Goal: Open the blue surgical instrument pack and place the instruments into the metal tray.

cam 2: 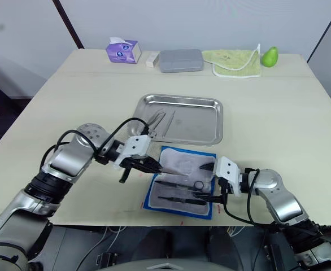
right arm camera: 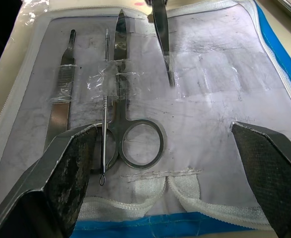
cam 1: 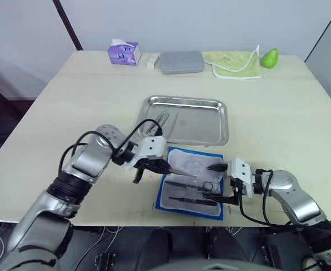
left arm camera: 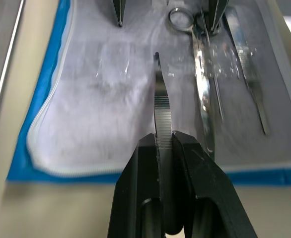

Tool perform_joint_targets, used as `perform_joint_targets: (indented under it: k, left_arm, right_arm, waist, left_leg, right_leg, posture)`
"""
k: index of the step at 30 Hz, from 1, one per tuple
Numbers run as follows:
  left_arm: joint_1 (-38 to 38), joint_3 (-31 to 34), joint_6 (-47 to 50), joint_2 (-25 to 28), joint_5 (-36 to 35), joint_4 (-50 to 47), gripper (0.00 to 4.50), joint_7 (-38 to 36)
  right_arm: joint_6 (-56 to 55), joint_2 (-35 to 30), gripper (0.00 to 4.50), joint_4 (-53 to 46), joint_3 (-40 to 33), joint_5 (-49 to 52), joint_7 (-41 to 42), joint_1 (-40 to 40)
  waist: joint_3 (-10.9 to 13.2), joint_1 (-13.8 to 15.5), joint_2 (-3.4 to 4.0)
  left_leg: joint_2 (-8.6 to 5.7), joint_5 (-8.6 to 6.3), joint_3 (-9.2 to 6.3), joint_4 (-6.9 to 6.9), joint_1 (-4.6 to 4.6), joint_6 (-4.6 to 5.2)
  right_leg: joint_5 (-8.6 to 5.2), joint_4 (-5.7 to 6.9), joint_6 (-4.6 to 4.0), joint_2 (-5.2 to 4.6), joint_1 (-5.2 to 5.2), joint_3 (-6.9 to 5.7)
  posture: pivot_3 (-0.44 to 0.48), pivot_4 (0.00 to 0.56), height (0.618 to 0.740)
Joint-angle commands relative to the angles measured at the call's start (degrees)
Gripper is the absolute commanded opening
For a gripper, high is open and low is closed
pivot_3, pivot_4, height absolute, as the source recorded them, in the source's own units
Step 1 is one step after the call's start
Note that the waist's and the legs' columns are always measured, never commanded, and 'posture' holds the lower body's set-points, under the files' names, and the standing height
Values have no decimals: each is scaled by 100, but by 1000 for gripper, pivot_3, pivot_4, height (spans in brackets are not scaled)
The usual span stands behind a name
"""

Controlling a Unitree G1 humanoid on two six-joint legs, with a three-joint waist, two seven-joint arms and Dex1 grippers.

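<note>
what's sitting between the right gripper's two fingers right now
In the right wrist view, the open right gripper straddles the scissors lying on the opened blue pack; nothing is gripped.

Shiny polished stainless-steel rectangular tray (cam 1: pixel 202 121) on matt pale wooden counter (cam 1: pixel 278 113); glossy slender metal scissors (right arm camera: pixel 123 99) on whitish fibrous sheet (right arm camera: pixel 210 99), crinkly clear tape

silver arms, black cables, black-fingered pincers

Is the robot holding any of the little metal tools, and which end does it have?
Yes. The left gripper pinches a slim tweezer-like tool by its ridged back end. The right gripper is open, holding nothing.
</note>
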Motion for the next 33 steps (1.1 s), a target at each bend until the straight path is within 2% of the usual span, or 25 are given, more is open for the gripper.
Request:
perform_joint_targets:
  k: [1, 6, 10, 15, 20, 23, 27, 29, 33]
  left_arm:
    - [71, 413, -169, 332, -194, -156, 38, -147]
    - [224, 800, -353, 702, -446, -181, 38, -305]
    - [326, 1367, -183, 698, -907, -272, 38, -122]
    - [382, 2070, 1698, 152, -1651, -991, 38, 1344]
    - [18, 2283, 3479, -835, -1903, -1586, 38, 3181]
    - [-352, 2292, 4195, -1851, -1494, -1647, 38, 4781]
    - [-566, 2020, 4223, -2815, -910, -1527, 38, 6159]
    - [-602, 1786, 4151, -3047, -593, -1520, 38, 6605]
    - [-837, 1813, 4249, -3682, -205, -925, 38, 7507]
  right_arm:
    - [276, -28, 4500, 650, 436, -413, 35, 201]
    - [215, -23, 4500, 749, 411, -418, 87, 155]
    - [155, -42, 4500, 786, 380, -405, 125, 175]
    - [128, -91, 4500, 792, 339, -380, 170, 213]
    - [144, -148, 4500, 770, 311, -363, 242, 202]
    - [173, -197, 4500, 736, 295, -359, 299, 189]
    - [237, -299, 4500, 662, 287, -336, 379, 193]
    - [233, -369, 4500, 639, 311, -364, 431, 182]
    - [274, -414, 4500, 614, 277, -310, 455, 186]
  waist:
    - [-1, -1, -1]
    - [-2, 5, -3]
    - [-2, 11, -5]
    - [-4, 22, -11]
    - [-4, 36, -16]
    - [-2, 47, -25]
    - [-3, 45, -21]
    - [-3, 57, -21]
    - [-3, 83, -22]
  left_leg:
    - [0, 0, 0, 0, 1, 0]
    - [2, 0, 1, -1, 3, 0]
    - [2, 0, 1, -3, 5, 0]
    - [4, 0, -3, -2, 5, 0]
    - [2, 0, -5, -2, 6, 0]
    - [-2, 0, -7, 0, 6, 0]
    - [-6, 0, -9, 1, 6, 0]
    - [-9, 0, -9, -1, 6, -1]
    - [-14, 0, -9, 0, 6, -1]
  right_leg:
    - [0, 0, 0, 0, 0, 0]
    - [-1, 0, -1, 0, 0, 1]
    - [-1, 0, -2, -1, 1, 2]
    - [-1, 0, 0, -3, 3, 1]
    - [0, 2, 2, -5, 6, 1]
    - [1, 3, 3, -8, 8, 0]
    - [1, 2, 4, -11, 9, 0]
    - [1, 1, 4, -17, 10, 3]
    - [2, 0, 4, -23, 10, 2]
  posture:
    - [0, 150, 740]
    - [0, 150, 740]
    - [0, 150, 740]
    - [0, 150, 740]
    - [0, 150, 740]
    - [0, 150, 740]
    - [0, 150, 740]
    - [0, 150, 740]
    - [0, 150, 740]
